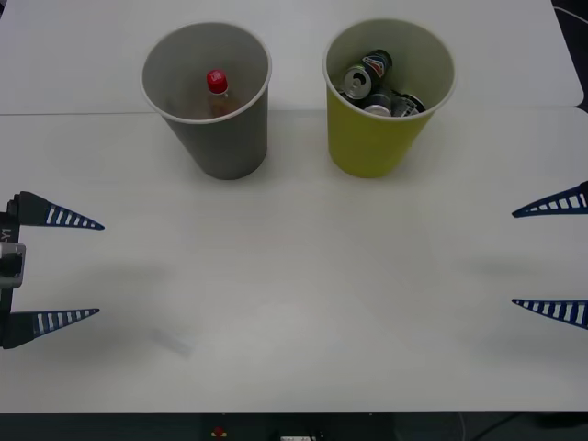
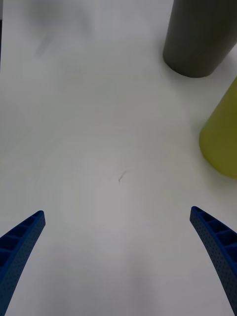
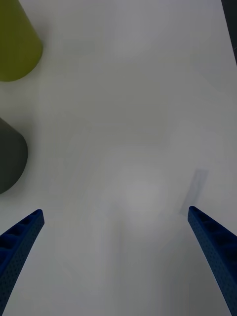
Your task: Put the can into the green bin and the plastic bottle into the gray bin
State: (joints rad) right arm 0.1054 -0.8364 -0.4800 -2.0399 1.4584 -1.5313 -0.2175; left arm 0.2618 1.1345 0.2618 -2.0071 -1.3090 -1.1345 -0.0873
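Two tools idle | left tool (image 1: 99,267) at the table's (image 1: 294,303) left edge, fingers spread, holding nothing | gray bin (image 1: 220,138) holds the plastic bottle (image 1: 217,92) | green bin (image 1: 375,138) just beside it holds the can (image 1: 356,81) among other cans | right tool (image 1: 513,256) at right edge, spread, holding nothing

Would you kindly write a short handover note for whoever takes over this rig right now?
Left gripper: open, holding nothing, at the table's left edge.
Right gripper: open, holding nothing, at the right edge.
The plastic bottle stands inside the gray bin.
The can lies in the green bin with other cans.
Done: both items are binned.
Left: nothing visible on the table to sort.
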